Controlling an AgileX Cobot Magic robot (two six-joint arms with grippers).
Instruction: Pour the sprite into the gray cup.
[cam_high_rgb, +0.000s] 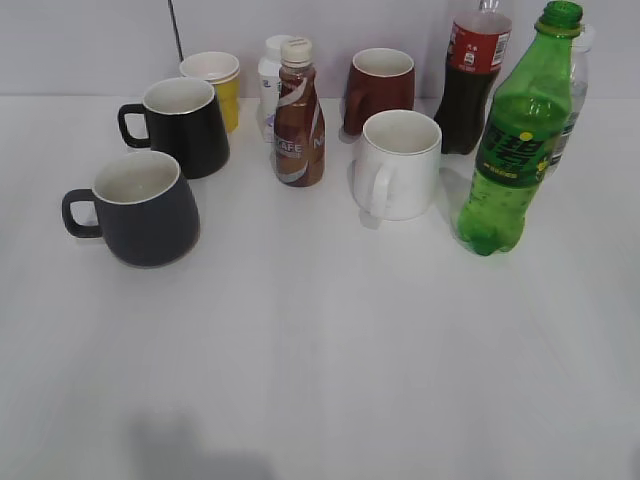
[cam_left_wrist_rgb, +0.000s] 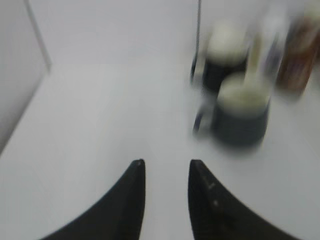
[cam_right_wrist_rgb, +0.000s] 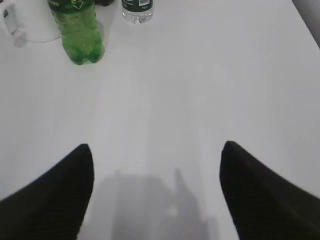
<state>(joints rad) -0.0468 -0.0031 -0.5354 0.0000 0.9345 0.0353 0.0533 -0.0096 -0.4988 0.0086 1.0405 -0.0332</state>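
The sprite (cam_high_rgb: 515, 140), a tall green bottle with a green-and-yellow label, stands upright at the right of the white table; its lower part shows in the right wrist view (cam_right_wrist_rgb: 80, 30). The gray cup (cam_high_rgb: 140, 208), squat and matte with a white inside, stands at the front left, handle to the left; it shows blurred in the left wrist view (cam_left_wrist_rgb: 241, 112). My left gripper (cam_left_wrist_rgb: 166, 162) is open and empty, well short of the gray cup. My right gripper (cam_right_wrist_rgb: 156, 147) is wide open and empty, well short of the sprite. Neither gripper shows in the exterior view.
A black mug (cam_high_rgb: 185, 125), yellow cup (cam_high_rgb: 217, 85), brown coffee bottle (cam_high_rgb: 298, 115), white bottle (cam_high_rgb: 270, 80), brown mug (cam_high_rgb: 380, 88), white mug (cam_high_rgb: 398, 163), cola bottle (cam_high_rgb: 470, 80) and clear water bottle (cam_high_rgb: 570, 95) stand around them. A wall runs behind the table.
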